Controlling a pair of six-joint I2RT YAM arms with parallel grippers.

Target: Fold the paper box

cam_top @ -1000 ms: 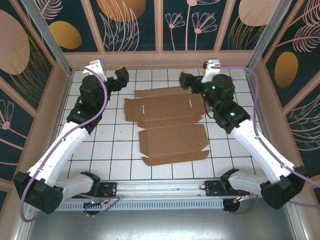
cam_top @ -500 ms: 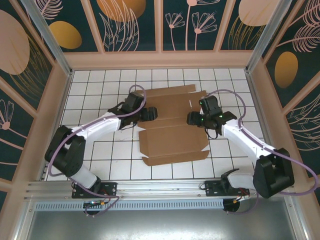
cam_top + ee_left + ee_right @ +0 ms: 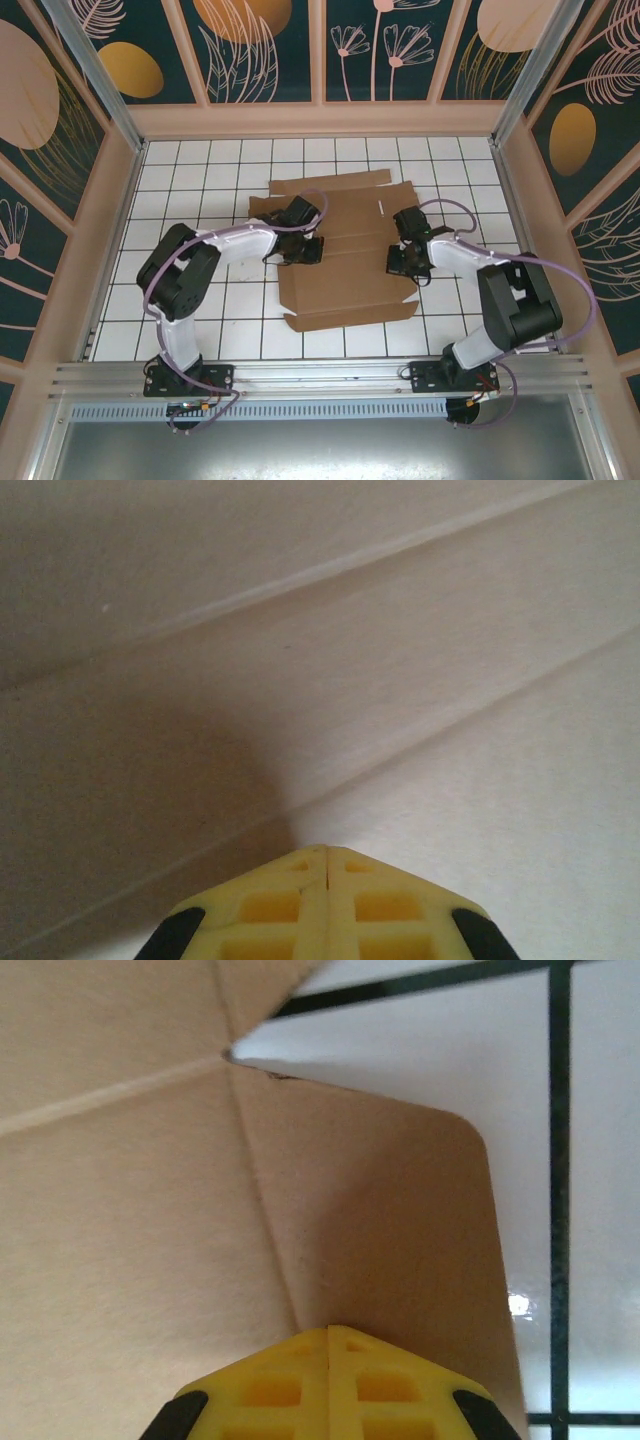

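The paper box [image 3: 345, 285] lies flat mid-frame on the tabletop [image 3: 200, 190]; it looks light and thin, hinging easily at its creases and probably prone to sliding. The left pincer [image 3: 303, 250] and right pincer [image 3: 405, 262] are closed and empty near its left and right edges. A free flap edge looks the best hold.

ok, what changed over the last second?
Both swung in from the far corners and came down onto the paper box: the left gripper over its left-middle panel, the right gripper at its right edge. Both closed from open, with nothing between the jaws. The sheet has not visibly moved and is still unfolded.
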